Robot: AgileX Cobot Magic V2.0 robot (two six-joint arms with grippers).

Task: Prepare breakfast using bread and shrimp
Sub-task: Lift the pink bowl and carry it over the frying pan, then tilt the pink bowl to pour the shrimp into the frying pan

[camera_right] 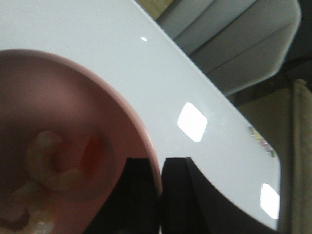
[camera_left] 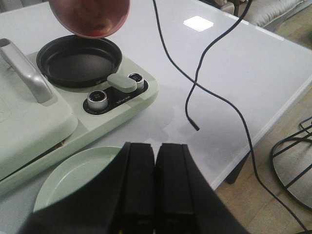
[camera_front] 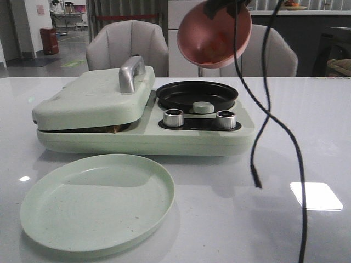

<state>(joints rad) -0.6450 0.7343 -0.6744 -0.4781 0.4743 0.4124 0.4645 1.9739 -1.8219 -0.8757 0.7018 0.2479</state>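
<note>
My right gripper point(camera_right: 160, 168) is shut on the rim of a pink bowl point(camera_front: 215, 34) and holds it tilted above the black round pan point(camera_front: 197, 94) of the pale green breakfast maker point(camera_front: 148, 137). The shrimp point(camera_right: 48, 168), pale curled pieces with an orange-red bit, lie inside the bowl; they show faintly in the front view point(camera_front: 211, 53). The bowl also shows in the left wrist view point(camera_left: 90, 17) over the pan point(camera_left: 78, 61). The maker's lid point(camera_front: 96, 98) is down; a sliver of bread point(camera_front: 112, 130) shows under it. My left gripper point(camera_left: 156, 151) is shut and empty, above the plate's edge.
A pale green plate point(camera_front: 98, 200) lies in front of the maker. A black cable point(camera_front: 263, 120) hangs from the right arm, its loose end point(camera_front: 256, 183) near the table. Two knobs point(camera_front: 173, 117) sit on the maker's front. Chairs stand behind the white table point(camera_front: 307, 137).
</note>
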